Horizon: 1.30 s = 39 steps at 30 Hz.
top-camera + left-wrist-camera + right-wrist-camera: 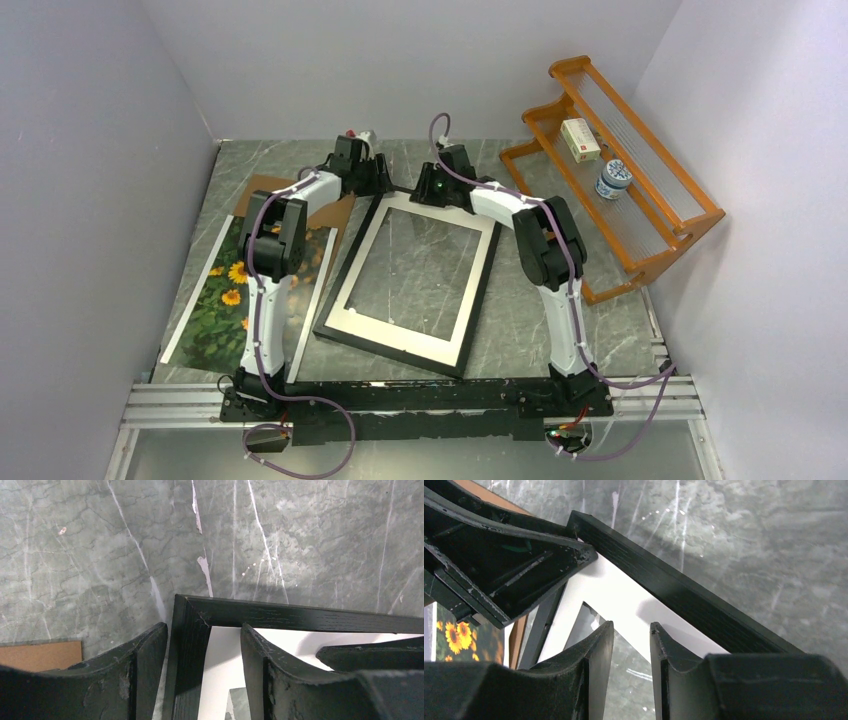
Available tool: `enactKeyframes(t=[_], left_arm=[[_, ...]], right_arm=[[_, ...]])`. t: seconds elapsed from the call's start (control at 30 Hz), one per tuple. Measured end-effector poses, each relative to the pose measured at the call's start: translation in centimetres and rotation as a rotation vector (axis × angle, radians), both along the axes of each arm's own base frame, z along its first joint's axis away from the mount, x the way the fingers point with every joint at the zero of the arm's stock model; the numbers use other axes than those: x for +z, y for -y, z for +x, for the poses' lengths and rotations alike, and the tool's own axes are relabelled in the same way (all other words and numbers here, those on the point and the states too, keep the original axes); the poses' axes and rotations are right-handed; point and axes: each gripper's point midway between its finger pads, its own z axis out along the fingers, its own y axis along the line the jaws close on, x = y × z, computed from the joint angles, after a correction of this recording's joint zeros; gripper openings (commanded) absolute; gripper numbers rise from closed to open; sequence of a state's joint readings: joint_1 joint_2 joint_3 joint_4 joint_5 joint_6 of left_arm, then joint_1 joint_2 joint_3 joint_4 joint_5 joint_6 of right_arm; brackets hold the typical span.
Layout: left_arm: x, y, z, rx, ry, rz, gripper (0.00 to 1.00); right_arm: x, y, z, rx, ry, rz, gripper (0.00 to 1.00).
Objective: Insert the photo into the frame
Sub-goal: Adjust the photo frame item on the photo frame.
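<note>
progress: early, photo (215, 310) not in | photo: flat, just left of frame (392, 353) | frame: white mat (395, 335) in, brown backing board (262, 188) off, left of frame, under photo | left gripper (202, 630): open, straddling frame's far-left corner rail, unclamped | right gripper (631, 627): jaws narrowly apart over frame's far mat strip, holding nothing | todo: seat photo, refit board

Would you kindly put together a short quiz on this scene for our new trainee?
1. True or false: the photo lies inside the frame.
2. Which hand has a finger on either side of the frame's corner rail: A, the left hand, or B, the right hand?
3. Fill in: the small jar stands on the orange ____.
Key: 1 false; 2 A; 3 rack.
</note>
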<state>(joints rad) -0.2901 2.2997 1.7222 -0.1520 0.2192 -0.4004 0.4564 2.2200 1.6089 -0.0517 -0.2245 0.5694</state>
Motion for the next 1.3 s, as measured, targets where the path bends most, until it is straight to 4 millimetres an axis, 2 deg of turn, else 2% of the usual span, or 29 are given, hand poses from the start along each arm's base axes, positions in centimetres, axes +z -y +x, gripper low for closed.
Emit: enactKeyframes(t=[0.17,0.47,0.8,1.03,1.3], left_arm=[[0.0,0.0,0.0,-0.017,0.019,0.0,0.6],[-0.2,0.0,-0.3,-0.046,0.042,0.012,0.54],[-0.2,-0.1,-0.6,-0.063,0.067,0.02,0.59],[0.0,0.2,-0.9,-0.077,0.057,0.016,0.66],[0.1,0.3,-1.0,-0.09,0.054,0.016,0.64]], right_arm=[[-0.7,-1.0,0.6,0.022,0.02,-0.017,0.36],[-0.7,-1.1,0.6,0.036,0.032,-0.029,0.36],[-0.7,-1.2,0.9,0.03,0.062,-0.063,0.36],[0.3,0.6,1.4,-0.037,0.099,-0.129,0.36],[0.1,1.4,1.4,-0.044,0.09,-0.151,0.36]])
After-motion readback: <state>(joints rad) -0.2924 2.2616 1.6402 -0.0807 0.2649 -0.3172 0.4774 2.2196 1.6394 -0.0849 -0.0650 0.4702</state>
